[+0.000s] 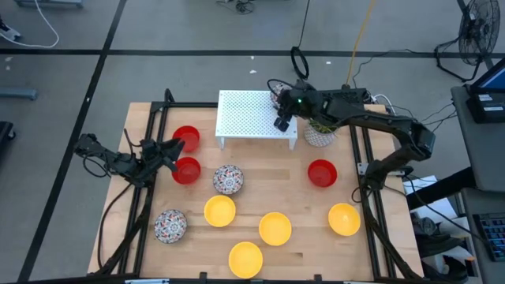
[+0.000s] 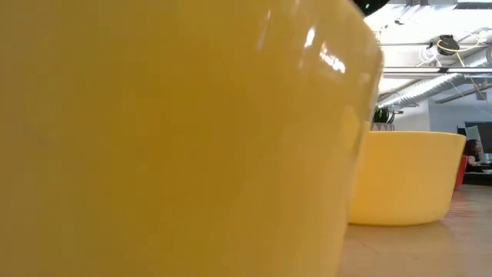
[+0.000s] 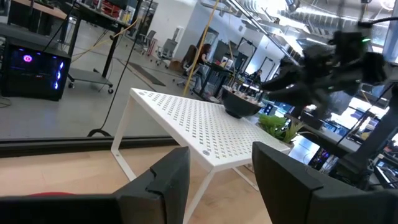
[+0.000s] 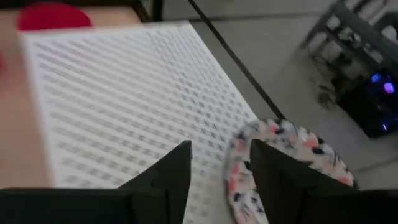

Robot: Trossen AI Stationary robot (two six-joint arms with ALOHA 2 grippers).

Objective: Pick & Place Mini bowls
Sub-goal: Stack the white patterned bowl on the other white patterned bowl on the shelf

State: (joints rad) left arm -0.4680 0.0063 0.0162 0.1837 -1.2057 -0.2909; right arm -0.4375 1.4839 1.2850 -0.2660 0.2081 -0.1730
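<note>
The right gripper [image 1: 283, 122], upper centre of the high view, stands parted astride a speckled bowl [image 4: 283, 168] on the white rack [image 1: 245, 114], seemingly released. Placing done; next, withdraw and fetch another bowl.

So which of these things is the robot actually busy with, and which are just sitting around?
Part of the job:
- red bowls
- yellow bowls
- speckled bowls, and one on the rack
- right gripper, jaws open astride that bowl's rim

Just there:
- white perforated rack
- potted plant
- left gripper, open, waiting
</note>
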